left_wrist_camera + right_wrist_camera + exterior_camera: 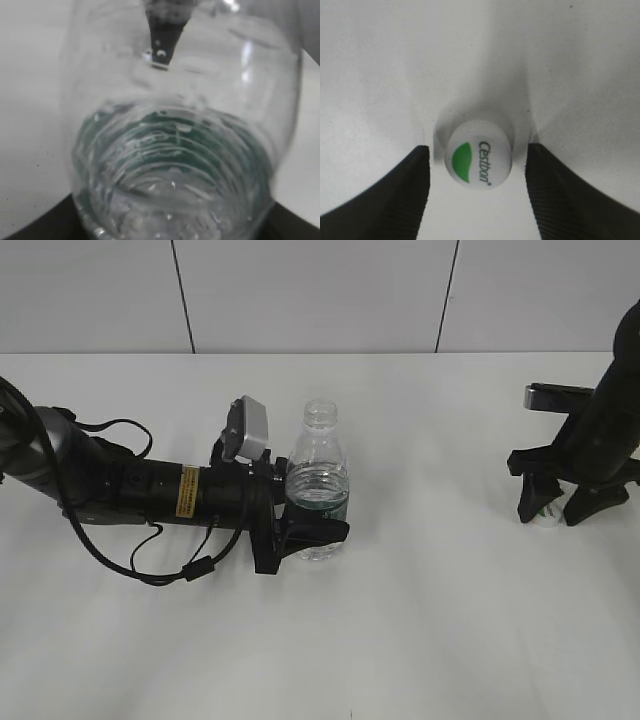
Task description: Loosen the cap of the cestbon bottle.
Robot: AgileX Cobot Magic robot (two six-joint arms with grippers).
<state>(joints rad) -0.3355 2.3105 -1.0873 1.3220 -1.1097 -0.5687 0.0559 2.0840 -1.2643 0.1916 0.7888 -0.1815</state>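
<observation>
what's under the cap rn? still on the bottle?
No. The cap sits on the white table, between the open right hand fingers. The bottle stands uncapped in the left hand. The cap's underside is hidden.

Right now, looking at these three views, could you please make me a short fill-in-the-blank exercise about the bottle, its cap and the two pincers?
1. The neck of the Cestbon bottle is open, because the cap is ____ it.
2. The cap lies on the white ____, between the fingers of the right pincer.
3. The ____ pincer grips the bottle at its green label.
4. The right pincer's fingers are ____, not touching the cap.

Missing words: off; table; left; open
</observation>
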